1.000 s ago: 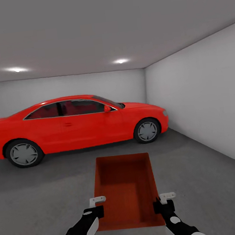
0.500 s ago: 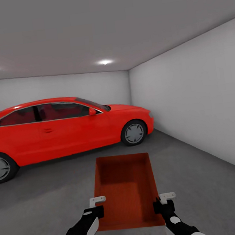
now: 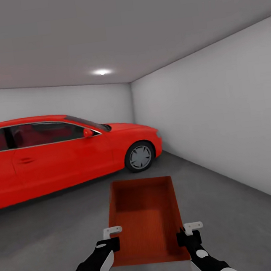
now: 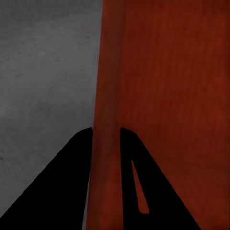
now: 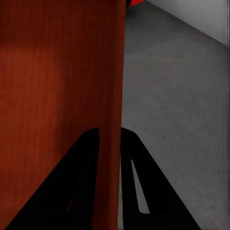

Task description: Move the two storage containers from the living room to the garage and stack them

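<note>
Garage scene: white walls (image 3: 217, 112), dark grey concrete floor (image 3: 50, 235), one ceiling light (image 3: 101, 72) lit. Red car (image 3: 61, 153) parked at the head view's left, nose toward the right wall, front wheel (image 3: 139, 156) visible, tail cut off by the frame edge.

One storage container (image 3: 145, 219) is carried in front of the robot, open top up, level, empty inside, well clear of the car. It is held by its two long side walls near the end closest to the robot.

Left gripper (image 3: 115, 243) is clamped on the container's left wall; the left wrist view shows the two dark fingers (image 4: 62, 191) straddling the red-orange wall (image 4: 106, 120), one inside, one outside, floor beyond.

Right gripper (image 3: 182, 236) is clamped on the right wall the same way; the right wrist view shows fingers (image 5: 76, 187) either side of the wall edge (image 5: 117, 72), container interior on one side, concrete on the other.
</note>
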`<state>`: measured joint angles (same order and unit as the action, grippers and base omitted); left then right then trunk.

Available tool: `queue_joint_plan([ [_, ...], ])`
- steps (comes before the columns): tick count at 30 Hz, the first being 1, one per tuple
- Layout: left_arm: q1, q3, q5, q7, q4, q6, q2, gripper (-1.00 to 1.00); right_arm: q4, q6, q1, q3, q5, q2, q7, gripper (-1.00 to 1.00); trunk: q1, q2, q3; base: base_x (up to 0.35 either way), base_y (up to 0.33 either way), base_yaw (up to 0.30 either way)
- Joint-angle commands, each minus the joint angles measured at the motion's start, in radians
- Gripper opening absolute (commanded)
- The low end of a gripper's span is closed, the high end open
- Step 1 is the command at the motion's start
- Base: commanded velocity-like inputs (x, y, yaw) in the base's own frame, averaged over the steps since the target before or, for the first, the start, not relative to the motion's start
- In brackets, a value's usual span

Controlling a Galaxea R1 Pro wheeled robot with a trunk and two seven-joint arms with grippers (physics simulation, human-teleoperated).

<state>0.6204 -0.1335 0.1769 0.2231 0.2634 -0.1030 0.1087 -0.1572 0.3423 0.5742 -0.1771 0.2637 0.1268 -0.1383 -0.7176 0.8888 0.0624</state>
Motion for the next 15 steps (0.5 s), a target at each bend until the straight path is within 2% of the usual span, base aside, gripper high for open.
queue_joint_plan([
  [1, 0.0, 0.017, -0.017, 0.013, 0.007, -0.007, -0.012, -1.0, 0.002, 0.003, 0.001, -0.035, 0.008, 0.0, -0.003, -1.0, -0.001, 0.001, 0.002, 0.317, 0.184, -0.282],
  [15, 0.001, 0.017, -0.017, 0.013, 0.007, -0.007, -0.013, -1.0, 0.004, 0.003, 0.001, -0.035, 0.008, 0.0, -0.003, -1.0, -0.001, 0.001, 0.002, 0.317, 0.184, -0.282],
])
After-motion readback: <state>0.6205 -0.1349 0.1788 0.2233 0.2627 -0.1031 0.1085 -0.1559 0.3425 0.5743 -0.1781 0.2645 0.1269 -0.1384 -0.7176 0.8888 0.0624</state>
